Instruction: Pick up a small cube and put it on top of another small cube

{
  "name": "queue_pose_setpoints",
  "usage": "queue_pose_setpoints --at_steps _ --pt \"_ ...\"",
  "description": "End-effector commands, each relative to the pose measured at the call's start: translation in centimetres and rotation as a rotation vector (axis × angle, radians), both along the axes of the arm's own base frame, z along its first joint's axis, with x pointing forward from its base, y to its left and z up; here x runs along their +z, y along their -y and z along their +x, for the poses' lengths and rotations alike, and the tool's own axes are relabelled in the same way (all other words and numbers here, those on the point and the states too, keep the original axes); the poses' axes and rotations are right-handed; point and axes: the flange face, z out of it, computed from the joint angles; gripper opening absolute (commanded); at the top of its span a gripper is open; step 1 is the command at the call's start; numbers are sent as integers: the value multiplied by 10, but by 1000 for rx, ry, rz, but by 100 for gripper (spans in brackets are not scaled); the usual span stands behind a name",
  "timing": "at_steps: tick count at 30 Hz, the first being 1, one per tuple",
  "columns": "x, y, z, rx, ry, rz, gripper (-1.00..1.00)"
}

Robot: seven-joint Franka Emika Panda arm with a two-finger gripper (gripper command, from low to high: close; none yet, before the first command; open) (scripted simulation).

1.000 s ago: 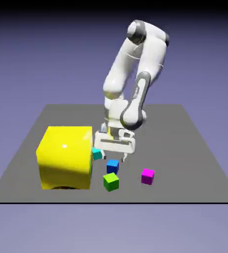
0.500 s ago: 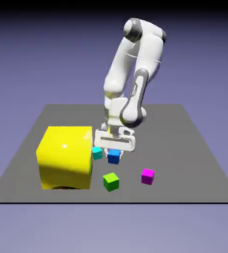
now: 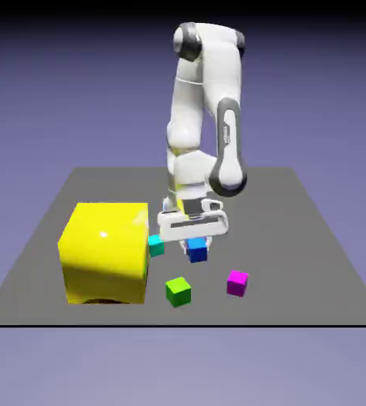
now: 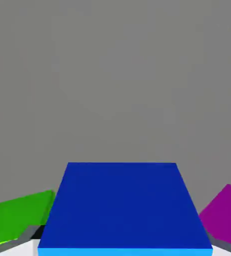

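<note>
The small blue cube hangs a little above the table, and my gripper is shut on it. In the hand view the blue cube fills the bottom middle and hides my finger tips. On the table, toward the exterior view's right and nearer the front edge, rests the small magenta-pink cube. It shows at the hand view's lower right corner as a magenta-pink cube. The held cube is up and to the left of it in the exterior view.
A big yellow cube stands at the exterior view's left. A small teal cube sits right beside it. A small green cube lies near the front edge, and the green cube shows at the hand view's lower left.
The gripper closed on the blue cube, lifted it off the table and carried it toward the exterior view's right. The arm has straightened upward.
</note>
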Motion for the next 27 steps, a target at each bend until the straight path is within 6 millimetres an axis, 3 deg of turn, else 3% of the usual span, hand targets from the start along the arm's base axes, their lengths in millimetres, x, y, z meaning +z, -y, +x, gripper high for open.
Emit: queue_pose_setpoints --at_steps 1,12,22,27 --pt "1 -3 3 37 0 2 -100" --pt "15 -37 33 437 9 9 -100" --pt "27 -72 47 794 37 -3 -100" --pt "27 -76 52 811 57 2 -100"
